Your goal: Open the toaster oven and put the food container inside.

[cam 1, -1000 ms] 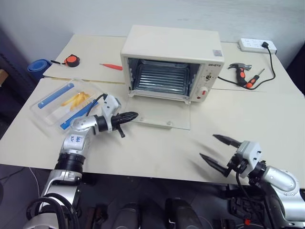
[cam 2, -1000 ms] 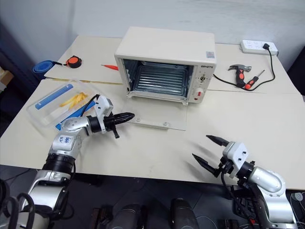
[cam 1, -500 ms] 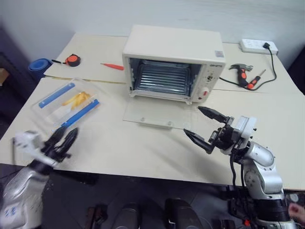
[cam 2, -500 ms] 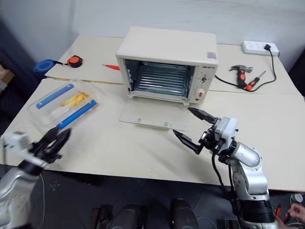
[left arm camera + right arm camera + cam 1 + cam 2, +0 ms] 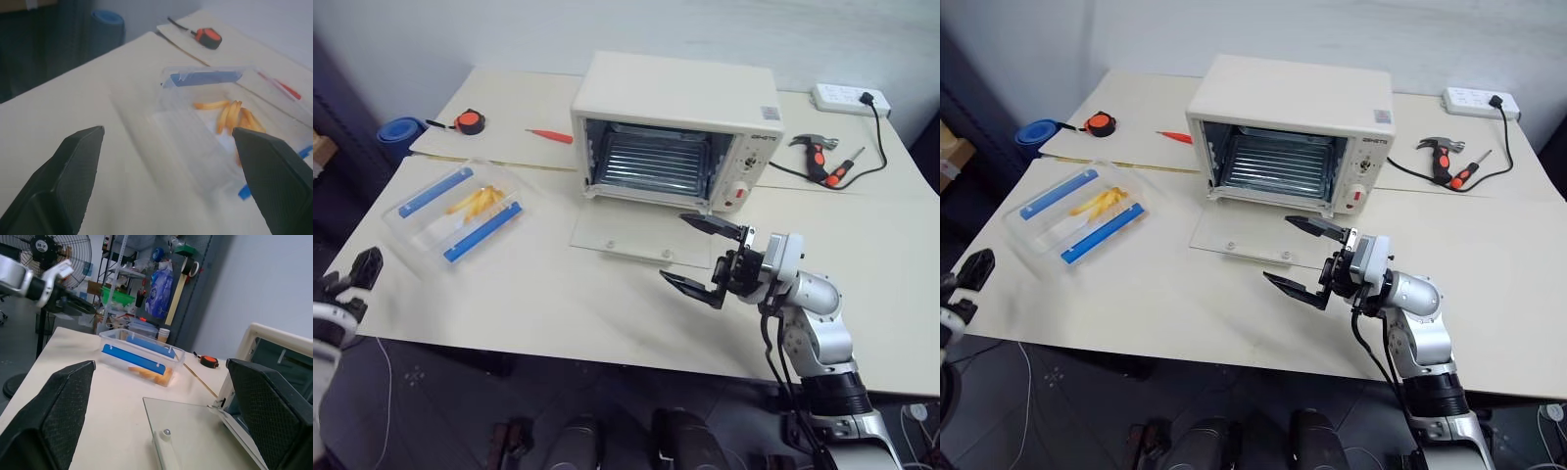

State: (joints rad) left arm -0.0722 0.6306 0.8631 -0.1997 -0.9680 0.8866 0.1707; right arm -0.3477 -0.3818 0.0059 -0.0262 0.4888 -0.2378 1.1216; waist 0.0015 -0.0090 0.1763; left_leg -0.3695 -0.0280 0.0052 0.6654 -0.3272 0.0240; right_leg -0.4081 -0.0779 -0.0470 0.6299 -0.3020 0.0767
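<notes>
From the head cameras I see the cream-white boxy toaster oven [image 5: 674, 125] with its glass drop-down door [image 5: 644, 233] already lying flat on the table, so opening is done, I judge. My right gripper [image 5: 703, 260] hangs just off the door's front edge, its two black fingers spread wide and empty. The clear rectangular plastic food container [image 5: 456, 208], with its blue clip strips and yellow food strips, sits well apart from it, far across the table on my left side. My left gripper [image 5: 356, 271] hovers past the table's near left corner, short of the container.

In the left wrist view, the left gripper's fingers [image 5: 73, 169] stand wide apart with nothing between them, and the container lies ahead, slightly toward one finger (not yet centred).

The right wrist view looks across the open door toward the container.

To do the pickup well, I'd line the left gripper up on one of the container's walls, straddle just that wall, and close gently, since thin plastic will likely flex.
</notes>
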